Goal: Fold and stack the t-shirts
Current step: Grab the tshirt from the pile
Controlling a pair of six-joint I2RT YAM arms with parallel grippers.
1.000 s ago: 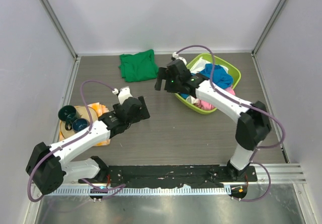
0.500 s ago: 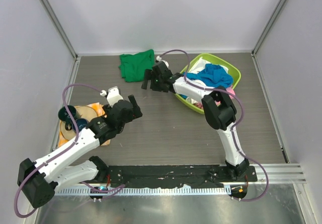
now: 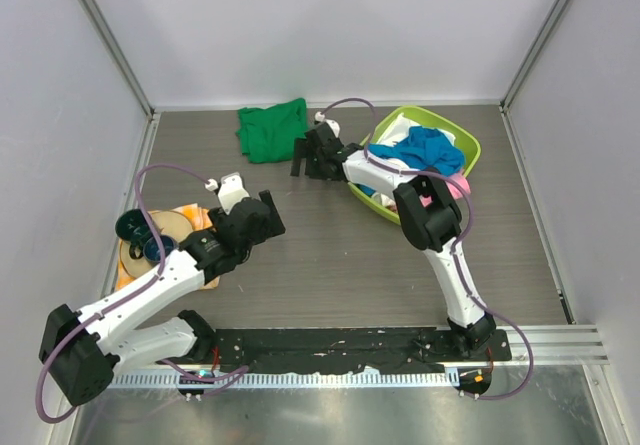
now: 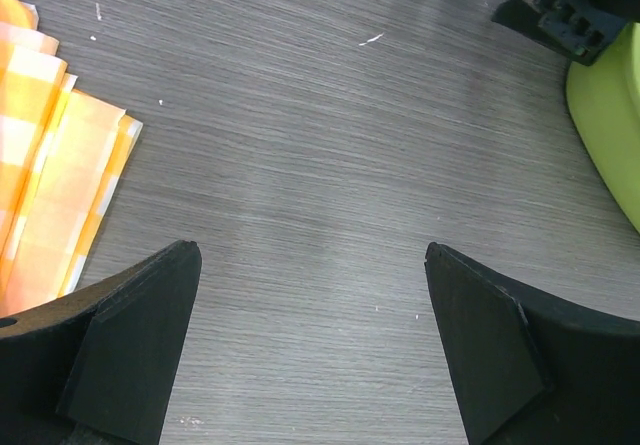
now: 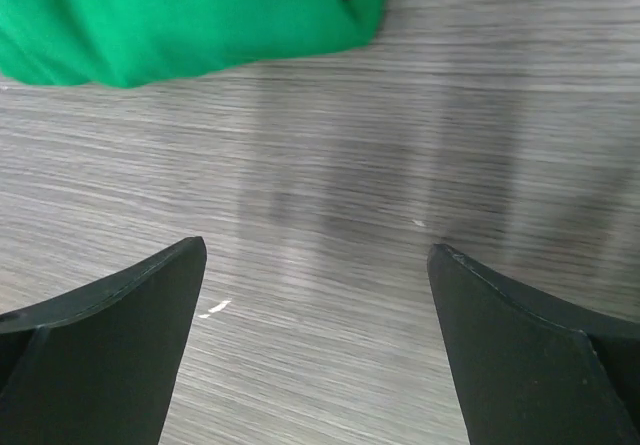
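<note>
White arms, black joints, purple cables

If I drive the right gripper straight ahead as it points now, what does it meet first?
Probably the bare table, just below the open right gripper; the green t-shirt lies farther ahead. Depth is unclear.

Lime-green basin [image 3: 472, 151] on grey wood-grain table [image 3: 330, 255]. Well left of basin: orange-yellow checked cloth [image 4: 50, 195], tan plate [image 3: 172, 225] lying on it, two dark teal mugs [image 3: 131, 228] on plate
</note>
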